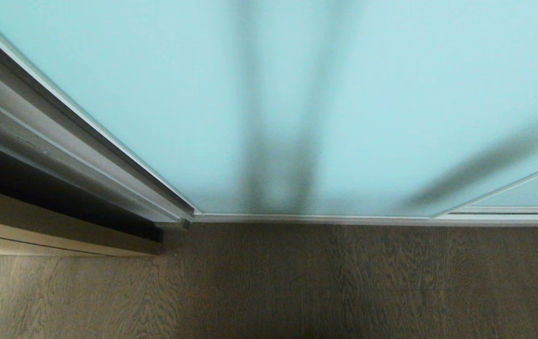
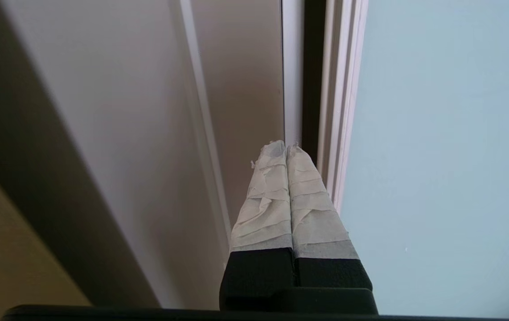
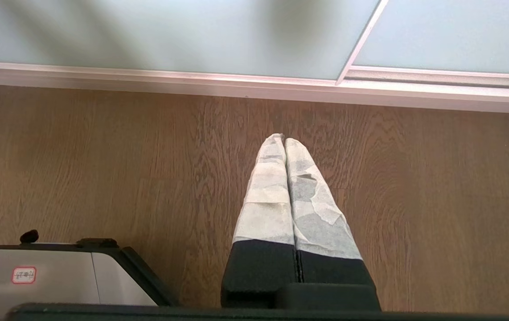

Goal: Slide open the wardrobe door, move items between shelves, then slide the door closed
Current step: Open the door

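Note:
The sliding wardrobe door (image 1: 335, 103) is a frosted pale blue glass panel with a slim silver frame, filling the head view down to the floor rail. It also shows in the left wrist view as the blue panel (image 2: 441, 156). My left gripper (image 2: 286, 146) is shut with nothing in it, its taped tips close beside the door's silver side frame (image 2: 339, 102) and a dark gap. My right gripper (image 3: 284, 139) hangs shut and empty over the wooden floor, short of the door's bottom rail (image 3: 254, 84). The items and the shelves are out of view. Neither arm shows in the head view.
A wooden floor (image 1: 325, 282) runs up to the door. A pale wall or side panel (image 2: 116, 133) stands left of the door frame. A second glass panel (image 1: 533, 193) overlaps at the right. Part of the robot's base (image 3: 58, 276) shows by the right gripper.

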`<state>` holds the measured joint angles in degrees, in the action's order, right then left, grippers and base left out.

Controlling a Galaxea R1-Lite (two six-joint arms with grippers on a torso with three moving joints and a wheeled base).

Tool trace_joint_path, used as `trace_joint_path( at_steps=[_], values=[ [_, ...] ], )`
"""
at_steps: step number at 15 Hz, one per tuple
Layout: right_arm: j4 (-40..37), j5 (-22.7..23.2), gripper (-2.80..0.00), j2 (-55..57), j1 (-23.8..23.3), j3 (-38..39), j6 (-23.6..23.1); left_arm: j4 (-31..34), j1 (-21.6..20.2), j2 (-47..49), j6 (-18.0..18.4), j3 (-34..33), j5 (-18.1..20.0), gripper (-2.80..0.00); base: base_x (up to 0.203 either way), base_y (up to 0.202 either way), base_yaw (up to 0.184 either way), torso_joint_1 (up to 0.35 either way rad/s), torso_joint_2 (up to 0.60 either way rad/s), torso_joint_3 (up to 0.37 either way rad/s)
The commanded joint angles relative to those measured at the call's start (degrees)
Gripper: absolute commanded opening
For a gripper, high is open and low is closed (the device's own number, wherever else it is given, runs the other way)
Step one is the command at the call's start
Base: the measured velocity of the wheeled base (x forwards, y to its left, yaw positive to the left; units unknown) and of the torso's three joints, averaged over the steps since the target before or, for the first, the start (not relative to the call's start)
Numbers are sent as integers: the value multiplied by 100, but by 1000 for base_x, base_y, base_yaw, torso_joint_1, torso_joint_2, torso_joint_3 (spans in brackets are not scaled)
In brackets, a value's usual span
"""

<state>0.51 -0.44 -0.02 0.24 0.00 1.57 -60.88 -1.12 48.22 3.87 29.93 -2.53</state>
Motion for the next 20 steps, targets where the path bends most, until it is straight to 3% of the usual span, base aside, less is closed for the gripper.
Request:
trace_joint_path(
  at_steps=[1,10,20],
  values=[
    [2,0,-280,2,2,0,1,-39,-2,162,-61,23,6,-280,0,0,0,0,0,0],
    [2,0,-280,2,2,0,1,-60,21,1251,-188,593,7,-280,0,0,0,0,0,0],
    [2,0,-280,2,2,0,1,-64,655,2138,-141,1264,-37,-280,0,0,0,0,0,0]
  ],
)
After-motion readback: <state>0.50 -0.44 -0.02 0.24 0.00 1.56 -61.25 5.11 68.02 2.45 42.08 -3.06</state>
